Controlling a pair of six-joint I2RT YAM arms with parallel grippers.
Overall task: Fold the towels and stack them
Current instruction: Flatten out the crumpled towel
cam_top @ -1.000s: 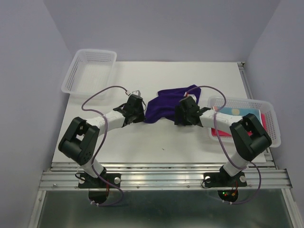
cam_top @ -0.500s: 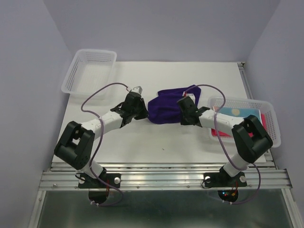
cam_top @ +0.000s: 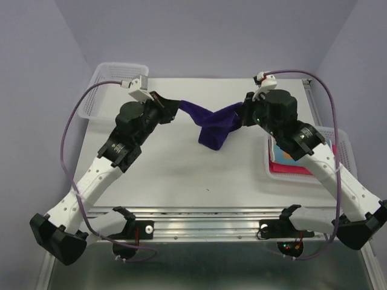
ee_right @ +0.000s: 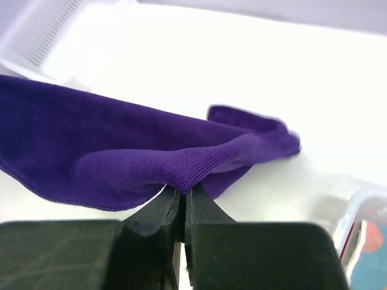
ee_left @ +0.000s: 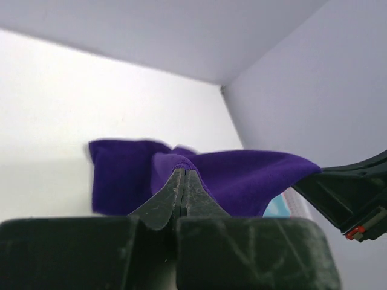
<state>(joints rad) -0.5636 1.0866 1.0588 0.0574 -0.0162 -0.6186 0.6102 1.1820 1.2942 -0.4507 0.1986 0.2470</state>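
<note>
A dark purple towel [cam_top: 211, 124] hangs in the air above the table's middle, stretched between both arms and sagging low at its centre. My left gripper [cam_top: 176, 106] is shut on its left corner; in the left wrist view the cloth [ee_left: 242, 181] folds over the closed tips of that gripper [ee_left: 184, 172]. My right gripper [cam_top: 244, 109] is shut on the right corner, and the towel [ee_right: 121, 151] drapes over the tips of this gripper [ee_right: 183, 190] in the right wrist view. More towels, one pink-red [cam_top: 290, 167] under one light blue [cam_top: 279, 148], lie in the right basket.
A white mesh basket [cam_top: 106, 90] stands at the table's back left, partly behind the left arm. Another white basket [cam_top: 340, 142] sits at the right edge under the right arm. Purple cables loop off both arms.
Both arms rose and stretched toward the back, lifting the purple towel off the table and pulling its corners apart. The right gripper closed on the cloth.
</note>
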